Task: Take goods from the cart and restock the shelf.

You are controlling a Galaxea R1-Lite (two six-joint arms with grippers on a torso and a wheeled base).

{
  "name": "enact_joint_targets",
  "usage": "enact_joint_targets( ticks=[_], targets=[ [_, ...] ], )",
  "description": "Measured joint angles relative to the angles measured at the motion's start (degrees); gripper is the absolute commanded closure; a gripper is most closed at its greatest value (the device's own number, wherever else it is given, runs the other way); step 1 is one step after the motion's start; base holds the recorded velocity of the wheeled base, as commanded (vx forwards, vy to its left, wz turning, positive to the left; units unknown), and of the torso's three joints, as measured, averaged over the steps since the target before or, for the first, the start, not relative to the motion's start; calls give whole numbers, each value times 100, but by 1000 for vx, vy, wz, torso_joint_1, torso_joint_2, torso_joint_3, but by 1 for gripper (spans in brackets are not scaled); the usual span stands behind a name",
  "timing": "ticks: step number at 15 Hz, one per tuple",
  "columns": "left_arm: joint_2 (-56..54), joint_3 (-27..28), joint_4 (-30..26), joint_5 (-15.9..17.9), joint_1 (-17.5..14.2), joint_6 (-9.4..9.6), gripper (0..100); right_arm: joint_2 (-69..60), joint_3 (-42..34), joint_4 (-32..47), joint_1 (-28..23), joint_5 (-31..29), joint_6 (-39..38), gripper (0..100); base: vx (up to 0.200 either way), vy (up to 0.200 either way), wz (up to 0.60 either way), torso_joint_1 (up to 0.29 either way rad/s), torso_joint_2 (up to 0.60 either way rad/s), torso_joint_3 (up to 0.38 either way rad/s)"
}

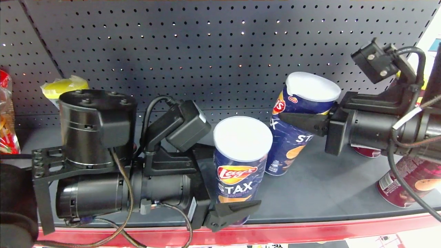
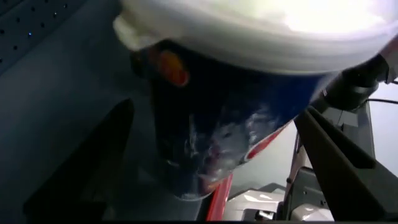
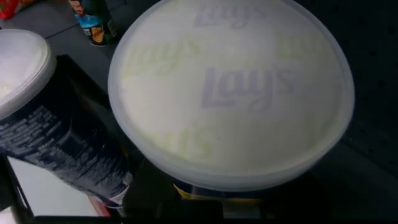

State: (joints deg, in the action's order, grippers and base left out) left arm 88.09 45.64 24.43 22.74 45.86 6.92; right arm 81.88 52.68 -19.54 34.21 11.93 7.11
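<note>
Two blue chip cans with white lids are on the grey shelf [image 1: 320, 193]. The front can [image 1: 241, 162] stands upright near the shelf's edge. My left gripper [image 1: 237, 193] straddles it low down, open, and the left wrist view shows a gap between each finger [image 2: 93, 168] and the can [image 2: 211, 124]. The rear can [image 1: 299, 117] tilts toward the right. My right gripper [image 1: 299, 115] is shut on its upper part. Its lid [image 3: 230, 87] covers the fingers in the right wrist view, where the front can [image 3: 43, 130] stands beside it.
Red chip cans [image 1: 410, 186] stand at the right end of the shelf. A can with a yellow lid [image 1: 63, 86] and a snack bag [image 1: 5, 120] sit at the far left. Behind is a pegboard wall [image 1: 220, 51]. A red lip [image 1: 310, 230] runs along the front.
</note>
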Motion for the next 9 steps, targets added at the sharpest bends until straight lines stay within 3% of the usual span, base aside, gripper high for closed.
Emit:
enact_joint_targets(
  ticks=[9],
  targets=[
    [-571, -689, -2, 28, -413, -9, 0, 1025, 918, 37, 16, 44, -2, 100, 0, 0, 0, 0, 0, 0]
  ],
)
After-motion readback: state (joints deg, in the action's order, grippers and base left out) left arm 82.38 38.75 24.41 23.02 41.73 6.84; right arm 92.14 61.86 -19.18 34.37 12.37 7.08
